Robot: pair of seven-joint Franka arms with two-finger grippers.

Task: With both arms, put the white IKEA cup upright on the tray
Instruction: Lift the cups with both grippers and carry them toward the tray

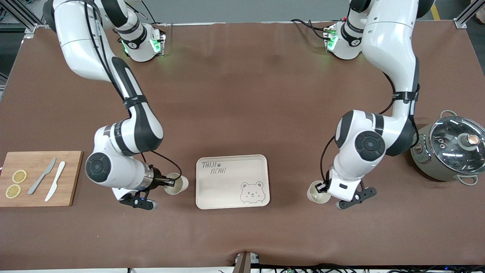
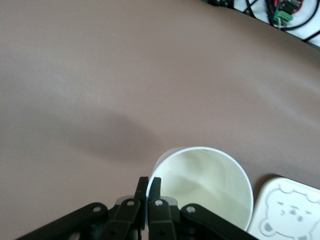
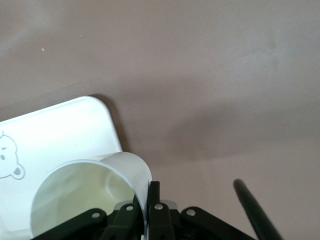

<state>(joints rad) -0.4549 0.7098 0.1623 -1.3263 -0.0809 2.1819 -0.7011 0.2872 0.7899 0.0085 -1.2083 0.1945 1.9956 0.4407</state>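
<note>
The cream tray [image 1: 232, 181] printed "TAIJI BEAR" lies in the middle of the table, near the front camera. My right gripper [image 1: 169, 182] is shut on the rim of a white cup [image 1: 177, 184] just beside the tray's edge toward the right arm's end. In the right wrist view the fingers [image 3: 155, 192] pinch the cup wall [image 3: 85, 195], with the tray [image 3: 55, 135] next to it. My left gripper [image 1: 323, 187] is shut on the rim of a second white cup [image 1: 316, 192], apart from the tray toward the left arm's end. The left wrist view shows this cup [image 2: 205, 185] and the tray's bear corner [image 2: 287, 210].
A wooden cutting board [image 1: 72, 167] with two lemon slices [image 1: 16, 183], a grey knife [image 1: 41, 176] and a white knife [image 1: 55, 181] lies at the right arm's end. A grey-green pot with a glass lid [image 1: 451, 148] stands at the left arm's end.
</note>
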